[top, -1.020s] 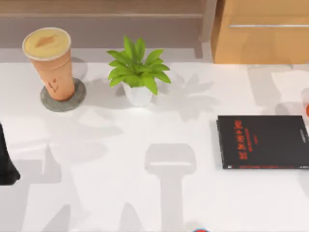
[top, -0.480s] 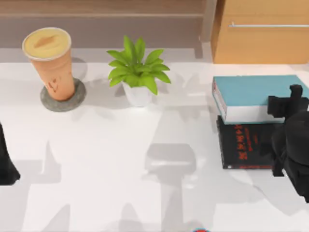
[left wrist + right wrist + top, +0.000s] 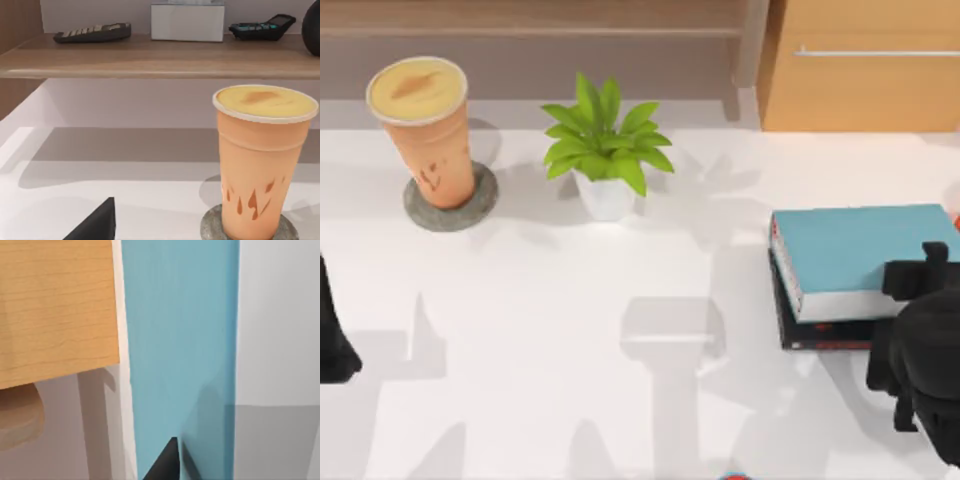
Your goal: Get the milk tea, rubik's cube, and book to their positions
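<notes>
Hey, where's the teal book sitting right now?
In the top view the book is at the table's right side, lying on the thin black book, with the right gripper at its near right corner.

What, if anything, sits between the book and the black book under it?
Nothing visible. The book lies on the black book, with the right claw at its right end. Left arm parked at the table's left edge.
</notes>
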Available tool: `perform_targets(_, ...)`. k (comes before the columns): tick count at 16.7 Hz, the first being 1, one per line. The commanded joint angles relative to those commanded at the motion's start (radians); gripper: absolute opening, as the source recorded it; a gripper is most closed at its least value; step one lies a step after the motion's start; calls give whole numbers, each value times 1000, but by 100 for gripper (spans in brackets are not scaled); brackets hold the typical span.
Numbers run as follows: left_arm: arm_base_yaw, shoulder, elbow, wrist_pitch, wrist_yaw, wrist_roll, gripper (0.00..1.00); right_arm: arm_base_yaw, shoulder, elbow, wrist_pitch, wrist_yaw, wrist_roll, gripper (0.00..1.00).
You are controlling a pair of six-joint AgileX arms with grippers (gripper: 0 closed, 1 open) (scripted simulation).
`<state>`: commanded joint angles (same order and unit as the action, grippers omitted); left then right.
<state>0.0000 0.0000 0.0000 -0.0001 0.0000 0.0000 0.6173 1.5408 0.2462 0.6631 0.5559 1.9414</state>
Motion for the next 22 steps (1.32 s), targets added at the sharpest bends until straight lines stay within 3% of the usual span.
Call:
perform_targets(9,0,0,0,0,0,0,100,-14,30,10,24,-11,-9,0)
perform_targets(22,0,0,0,0,0,0,100,-14,30,10,24,-11,-9,98)
